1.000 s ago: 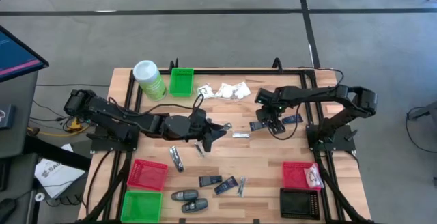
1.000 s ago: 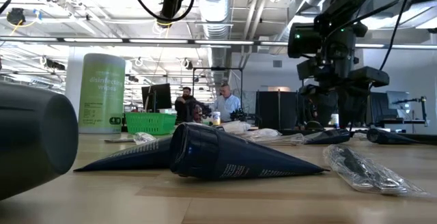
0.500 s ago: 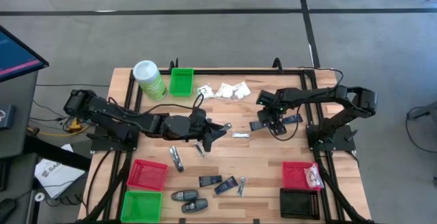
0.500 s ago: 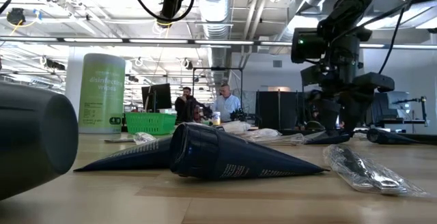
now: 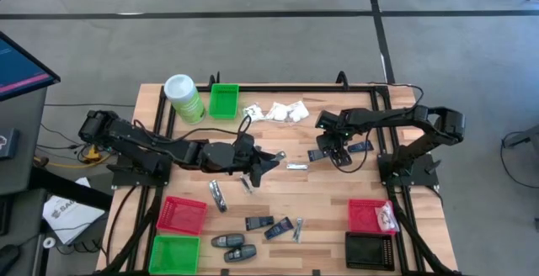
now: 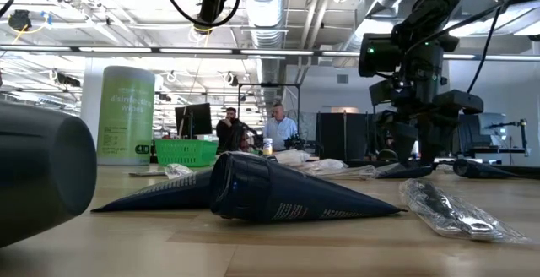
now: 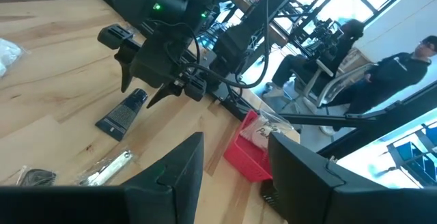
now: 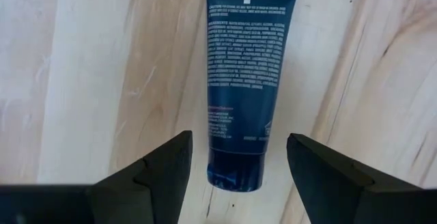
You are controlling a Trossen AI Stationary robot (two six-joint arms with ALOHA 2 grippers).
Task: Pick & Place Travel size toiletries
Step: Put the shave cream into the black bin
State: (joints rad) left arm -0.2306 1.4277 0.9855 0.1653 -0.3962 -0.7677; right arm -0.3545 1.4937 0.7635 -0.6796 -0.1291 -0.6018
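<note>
Here the right gripper, fingers spread and empty, hangs directly over a dark blue tube lying flat on the table, right of centre in the high view. A sound grasp would need a straight descent with one finger on each side of the tube. The left gripper waits at centre, part-open and empty.

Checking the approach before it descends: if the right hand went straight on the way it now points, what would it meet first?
Most likely the dark blue tube lying flat on the wooden table. The open right hand points down with its cap end between the fingers; the gap above the tube is unclear.
</note>
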